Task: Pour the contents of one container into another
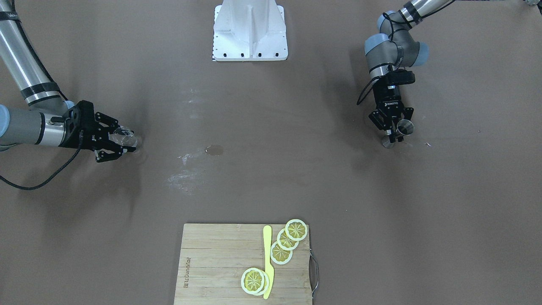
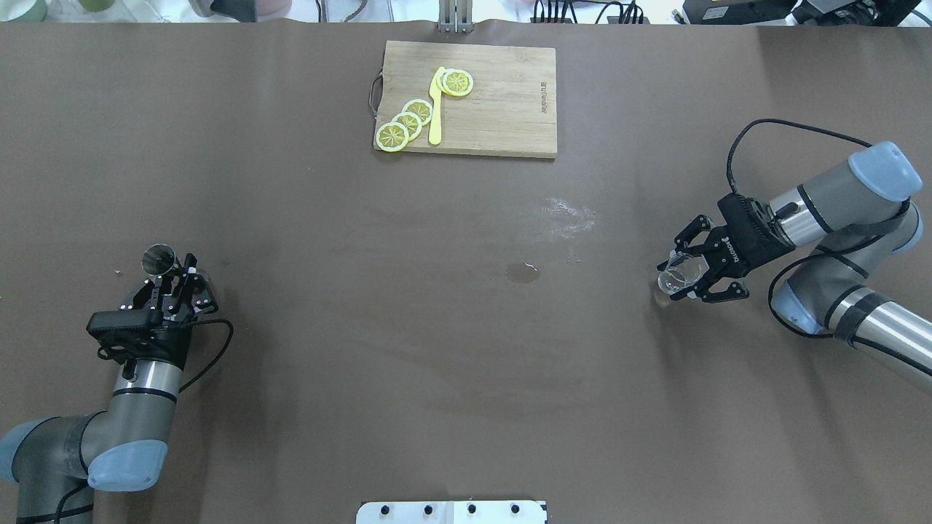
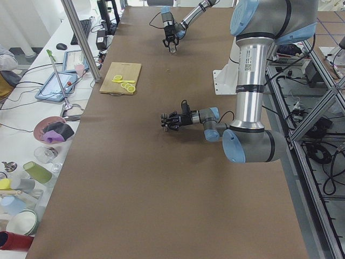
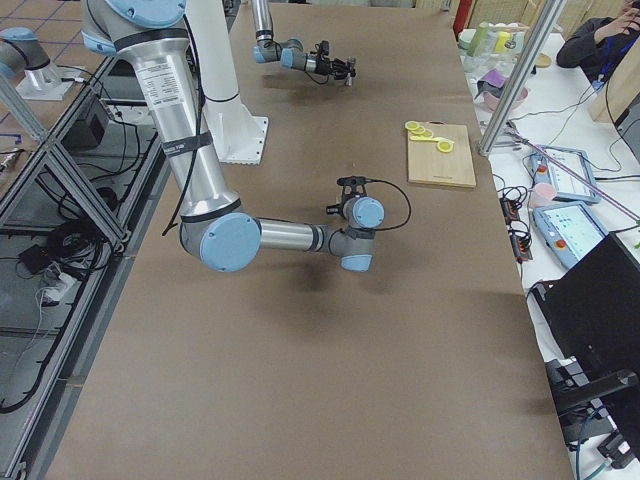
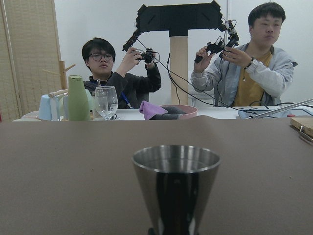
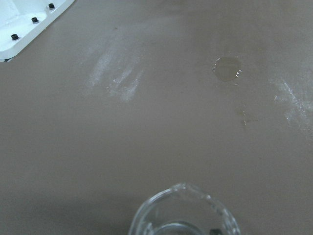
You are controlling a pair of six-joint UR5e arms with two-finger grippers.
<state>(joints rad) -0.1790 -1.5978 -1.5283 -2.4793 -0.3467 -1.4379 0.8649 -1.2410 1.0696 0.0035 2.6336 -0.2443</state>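
Overhead exterior: left gripper (image 2: 172, 271) jaws are opening around the steel jigger (image 2: 161, 259) at its waist, low over the surface (image 2: 437, 327). Right gripper (image 2: 687, 276) jaws are closed around the glass (image 2: 676, 279), well apart from the jigger. The jigger should be left standing on the surface, left gripper drawn back.

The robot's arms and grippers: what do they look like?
The left arm and right arm are silver-grey tubes with pale blue joint caps. The left gripper and right gripper are black, with white lettering; a black cable loops to each wrist.
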